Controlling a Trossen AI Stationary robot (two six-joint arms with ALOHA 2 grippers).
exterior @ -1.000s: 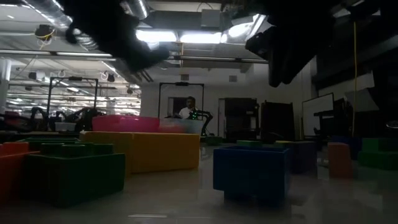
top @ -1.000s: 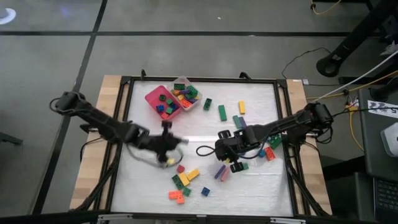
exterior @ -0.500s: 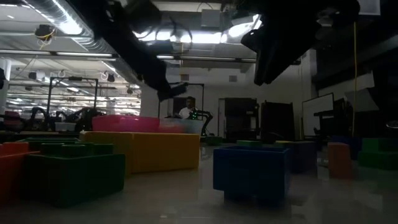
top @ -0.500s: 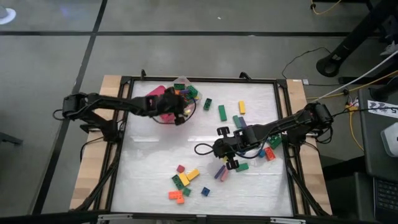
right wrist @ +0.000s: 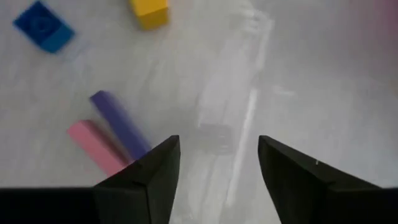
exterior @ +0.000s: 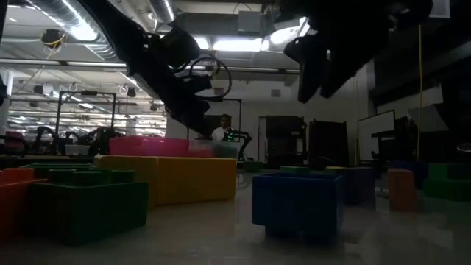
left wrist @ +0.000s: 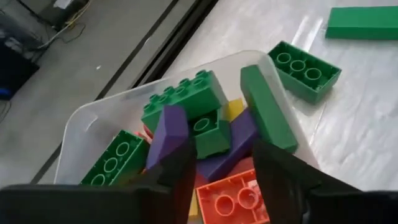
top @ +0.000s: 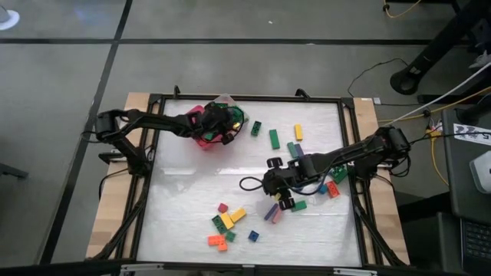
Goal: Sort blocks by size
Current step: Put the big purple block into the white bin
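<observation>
The left tool (left wrist: 217, 168) hangs over the clear tray (left wrist: 93, 118), fingers spread, gripping nothing visible. That tray already holds several blocks (left wrist: 186, 102), and the pink tray (top: 193, 121) touching it holds more. The right tool (right wrist: 214, 165), spread and empty, hovers well away from the clear tray, above loose blocks (top: 230, 218) on the table (top: 184, 207). Roughly half look unsorted.
</observation>
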